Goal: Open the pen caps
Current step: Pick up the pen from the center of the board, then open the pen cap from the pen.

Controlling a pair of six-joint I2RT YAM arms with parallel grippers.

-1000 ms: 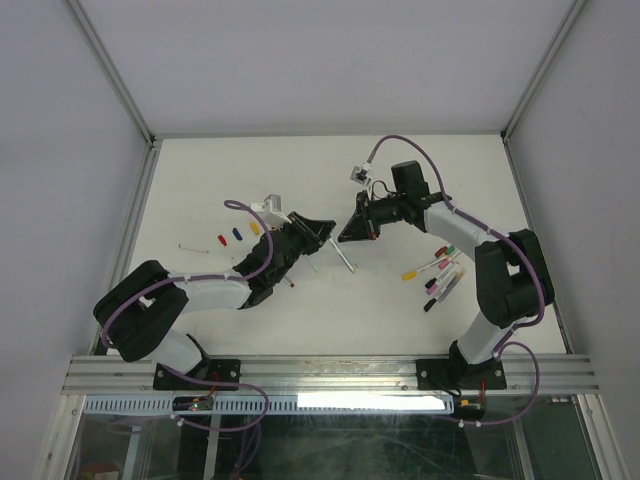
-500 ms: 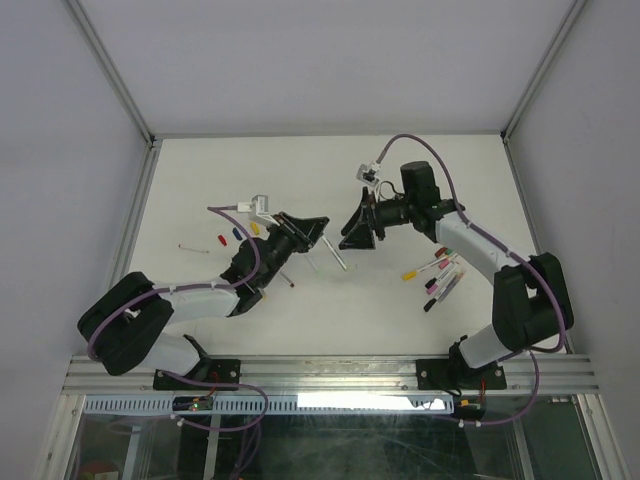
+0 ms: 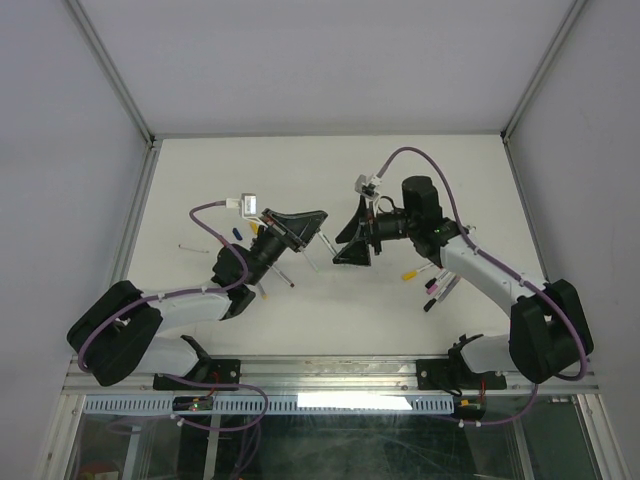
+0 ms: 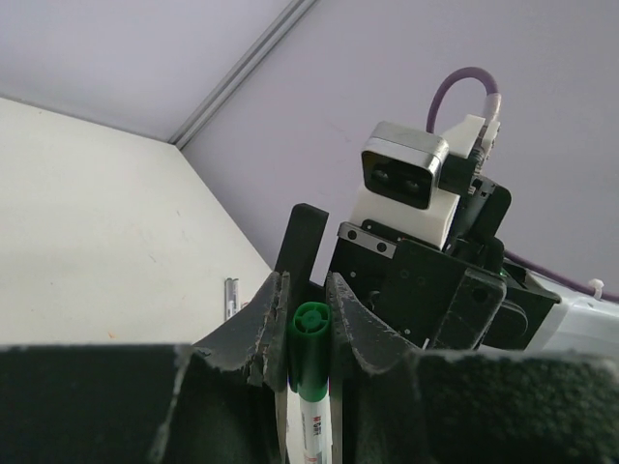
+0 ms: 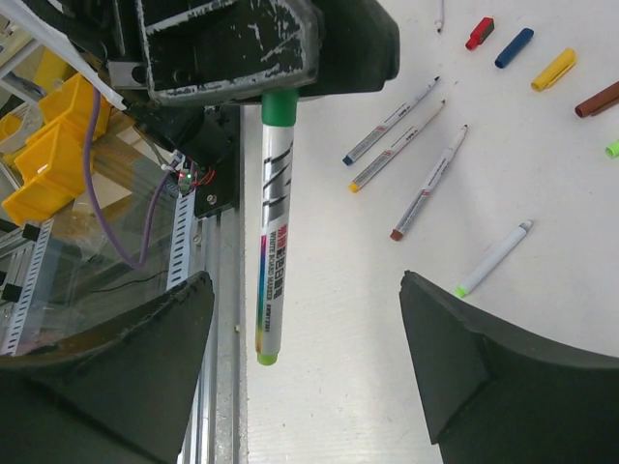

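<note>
green cap point(image 5: 279, 106): on pen point(image 5: 273, 242), clamped in left pincer point(image 4: 309, 295), clear of surface point(image 5: 387, 367).
pen axis: twelve to six in right wrist view, free end inside right pincer point(image 5: 302, 300).
right pincer: wide open, empty; cap at its twelve o'clock.

My right claw point(image 5: 305, 290) stands wide, and the pen point(image 5: 274, 242) reaches from ahead toward the gap between its fingers, touching neither. Straight on, my left claw point(image 4: 308, 282), clamped on that pen's green end, bars the way. Underneath, loose pens point(image 5: 427, 186) and caps point(image 5: 513, 46) dot the table point(image 5: 387, 338). A heap of pens point(image 3: 440, 272) lies by my right arm. Beyond both claws the tabletop is open.
</note>
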